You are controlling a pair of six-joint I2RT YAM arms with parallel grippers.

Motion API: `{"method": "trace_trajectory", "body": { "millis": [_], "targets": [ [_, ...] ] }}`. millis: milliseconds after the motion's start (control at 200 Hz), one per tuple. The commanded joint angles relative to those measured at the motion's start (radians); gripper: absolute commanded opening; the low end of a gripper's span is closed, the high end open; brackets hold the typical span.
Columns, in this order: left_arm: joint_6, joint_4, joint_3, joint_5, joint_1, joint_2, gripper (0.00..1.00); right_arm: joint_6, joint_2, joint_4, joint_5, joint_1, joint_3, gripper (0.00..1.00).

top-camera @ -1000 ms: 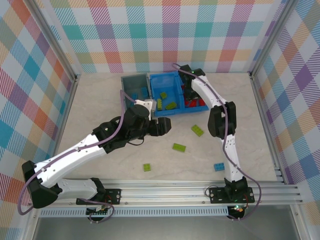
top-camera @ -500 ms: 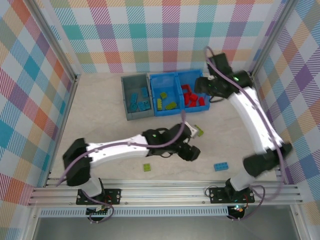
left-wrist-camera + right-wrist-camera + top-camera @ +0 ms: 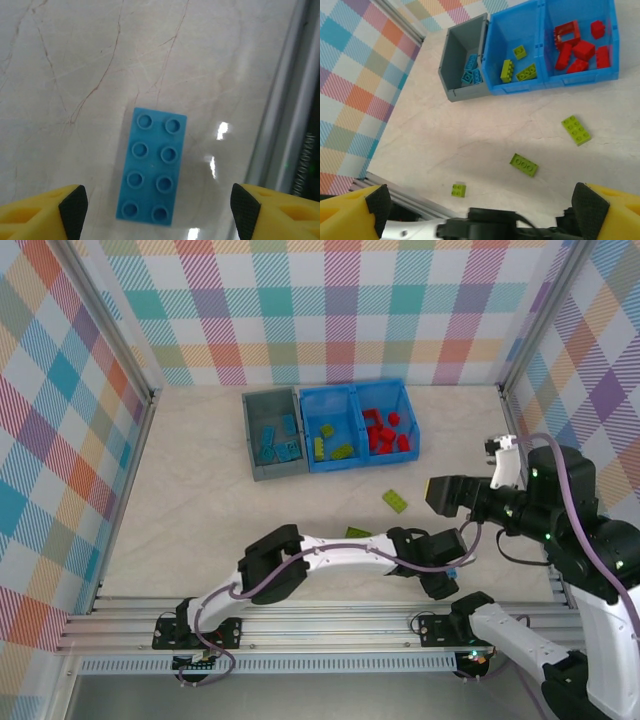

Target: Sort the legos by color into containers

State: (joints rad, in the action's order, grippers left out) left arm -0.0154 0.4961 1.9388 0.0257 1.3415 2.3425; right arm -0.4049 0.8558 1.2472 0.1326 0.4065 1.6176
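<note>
Mostly sorted — grey bin (image 3: 451, 60), blue bin (image 3: 520, 86) part-filled; 3 green legos (image 3: 576, 130) + 1 blue brick (image 3: 152, 186) left on bench (image 3: 445, 135). L jaws wide astride it; R jaws wide, empty.

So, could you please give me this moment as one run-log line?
left gripper: open over light blue eight-stud plastic brick | right gripper: open, empty | loose: three lime green plastic bricks

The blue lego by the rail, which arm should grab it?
Left. The left gripper hangs open right above the blue lego, a finger on each side. The right gripper is open too, but high up.
</note>
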Motion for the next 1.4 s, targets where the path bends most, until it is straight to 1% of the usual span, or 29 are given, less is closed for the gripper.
{"method": "trace_trajectory", "body": {
  "millis": [0,90,185,250,390,535,590,720,810,875,965,1045,1105,1175,1235,1320,1395],
  "targets": [
    [-0.038,0.074,0.07,0.035,0.008,0.057,0.78,-0.02,-0.016,0.028,0.051,-0.001,0.018,0.95],
    [-0.044,0.091,0.112,0.022,0.012,0.099,0.75,-0.023,-0.014,0.043,0.034,-0.001,0.019,0.95],
    [-0.038,0.121,0.172,0.059,0.014,0.148,0.72,-0.028,-0.009,0.047,0.04,-0.002,0.018,0.94],
    [-0.044,0.136,0.207,0.06,0.014,0.175,0.68,-0.037,-0.013,0.037,0.053,-0.001,0.006,0.93],
    [-0.046,0.175,0.276,0.05,0.014,0.229,0.44,-0.048,-0.022,0.032,0.049,-0.001,-0.015,0.92],
    [-0.042,0.159,0.25,0.052,0.014,0.209,0.29,-0.048,-0.019,0.038,0.035,-0.002,-0.009,0.92],
    [-0.04,0.154,0.236,0.062,0.014,0.193,0.26,-0.048,-0.018,0.037,0.033,-0.001,-0.008,0.92],
    [-0.023,0.115,0.164,0.118,0.015,0.107,0.25,-0.038,-0.009,0.027,0.031,-0.001,-0.013,0.92],
    [0.023,0.069,0.058,0.157,0.0,-0.023,0.24,-0.021,0.002,0.011,0.057,-0.001,-0.013,0.91],
    [0.085,0.024,-0.056,0.167,-0.027,-0.143,0.24,0.002,0.004,-0.03,0.127,-0.002,-0.024,0.91],
    [0.177,-0.048,-0.251,0.179,-0.087,-0.338,0.25,0.037,0.004,-0.128,0.276,-0.002,-0.069,0.91],
    [0.261,-0.06,-0.398,0.19,-0.16,-0.501,0.25,0.047,0.021,-0.195,0.338,-0.001,-0.106,0.91],
    [0.312,-0.039,-0.483,0.191,-0.226,-0.612,0.26,0.058,0.064,-0.217,0.356,0.0,-0.11,0.89],
    [0.361,0.005,-0.559,0.192,-0.314,-0.727,0.26,0.075,0.125,-0.239,0.347,0.01,-0.111,0.87],
    [0.381,0.051,-0.601,0.181,-0.398,-0.805,0.27,0.088,0.176,-0.283,0.325,0.05,-0.121,0.87],
    [0.396,0.095,-0.631,0.142,-0.545,-0.871,0.28,0.105,0.267,-0.329,0.231,0.177,-0.109,0.87],
    [0.387,0.142,-0.599,0.101,-0.668,-0.86,0.28,0.097,0.331,-0.396,0.16,0.276,-0.114,0.86]
  ]
}}
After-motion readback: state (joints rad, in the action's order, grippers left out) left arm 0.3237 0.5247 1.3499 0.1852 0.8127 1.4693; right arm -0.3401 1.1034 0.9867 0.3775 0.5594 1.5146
